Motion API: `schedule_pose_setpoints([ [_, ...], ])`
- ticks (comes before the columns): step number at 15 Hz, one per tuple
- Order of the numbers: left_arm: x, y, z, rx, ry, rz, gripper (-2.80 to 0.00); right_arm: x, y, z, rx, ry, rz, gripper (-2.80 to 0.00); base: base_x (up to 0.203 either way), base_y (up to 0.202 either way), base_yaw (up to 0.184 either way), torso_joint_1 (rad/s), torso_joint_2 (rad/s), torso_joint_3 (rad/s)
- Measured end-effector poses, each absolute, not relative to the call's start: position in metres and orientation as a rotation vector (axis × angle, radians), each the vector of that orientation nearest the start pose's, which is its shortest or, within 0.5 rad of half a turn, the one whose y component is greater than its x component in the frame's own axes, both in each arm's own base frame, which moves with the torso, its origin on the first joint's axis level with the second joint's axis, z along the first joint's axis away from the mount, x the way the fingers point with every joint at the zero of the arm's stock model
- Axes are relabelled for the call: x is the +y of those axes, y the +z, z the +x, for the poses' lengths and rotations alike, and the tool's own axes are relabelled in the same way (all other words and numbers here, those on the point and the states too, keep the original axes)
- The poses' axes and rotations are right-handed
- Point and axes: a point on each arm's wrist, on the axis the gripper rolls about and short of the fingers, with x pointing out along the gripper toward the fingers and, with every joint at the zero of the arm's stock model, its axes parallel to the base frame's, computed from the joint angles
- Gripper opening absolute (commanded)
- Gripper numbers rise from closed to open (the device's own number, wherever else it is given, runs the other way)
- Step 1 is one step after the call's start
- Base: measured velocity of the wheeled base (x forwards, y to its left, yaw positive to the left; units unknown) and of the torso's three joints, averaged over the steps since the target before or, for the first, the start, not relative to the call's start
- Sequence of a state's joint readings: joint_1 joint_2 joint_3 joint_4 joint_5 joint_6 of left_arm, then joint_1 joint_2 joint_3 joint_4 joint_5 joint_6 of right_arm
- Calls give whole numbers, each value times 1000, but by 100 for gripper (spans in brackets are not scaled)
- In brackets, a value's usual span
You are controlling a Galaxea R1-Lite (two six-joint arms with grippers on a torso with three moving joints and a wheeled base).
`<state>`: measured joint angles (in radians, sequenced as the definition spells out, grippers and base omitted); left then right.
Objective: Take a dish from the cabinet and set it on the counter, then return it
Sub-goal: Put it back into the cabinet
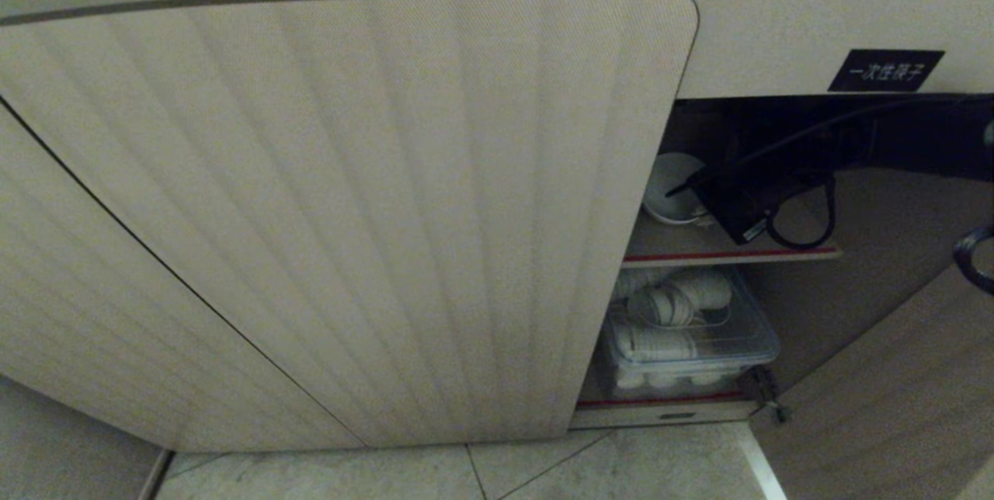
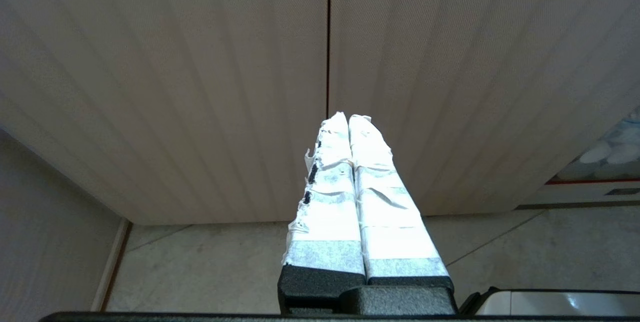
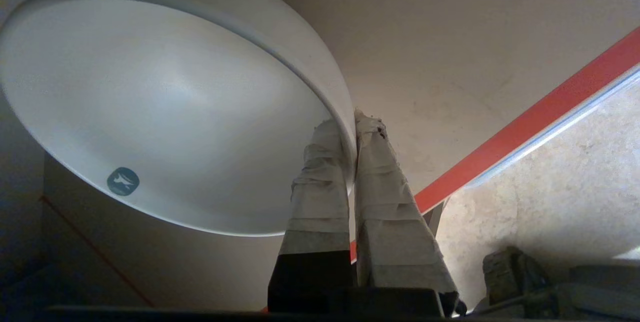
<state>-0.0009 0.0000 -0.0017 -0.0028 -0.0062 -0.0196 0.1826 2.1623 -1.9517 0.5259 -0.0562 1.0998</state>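
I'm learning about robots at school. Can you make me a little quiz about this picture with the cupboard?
1. True or false: the right pincer is pinching the rim of the white bowl.
2. What colour is the shelf's front edge? A green, B red, C blue.
3. Fill in: below the shelf, a clear ____ holds white dishes.

Key: 1 true; 2 B; 3 box.

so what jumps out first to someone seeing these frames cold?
The big ribbed cabinet door fills most of the head view. To its right, in the open cabinet, the right gripper is clamped on the rim of the white bowl above the red-edged shelf. Below that shelf sits a clear bin of white dishes.
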Motion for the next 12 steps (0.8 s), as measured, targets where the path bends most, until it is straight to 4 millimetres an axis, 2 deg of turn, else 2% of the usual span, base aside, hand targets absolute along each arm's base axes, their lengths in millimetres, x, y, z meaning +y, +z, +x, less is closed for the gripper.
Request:
schedule_pose_setpoints([
  [10,0,76,-23,-4,-7,-20,-280,72,219,424,719,-287,972,-280,0,0,0,0,0,0],
  [11,0,76,-23,-4,-7,-20,-280,72,219,424,719,-288,972,0,0,0,0,0,0,0],
  [12,0,76,-23,-4,-7,-19,-280,72,219,424,718,-287,973,0,0,0,0,0,0,0],
])
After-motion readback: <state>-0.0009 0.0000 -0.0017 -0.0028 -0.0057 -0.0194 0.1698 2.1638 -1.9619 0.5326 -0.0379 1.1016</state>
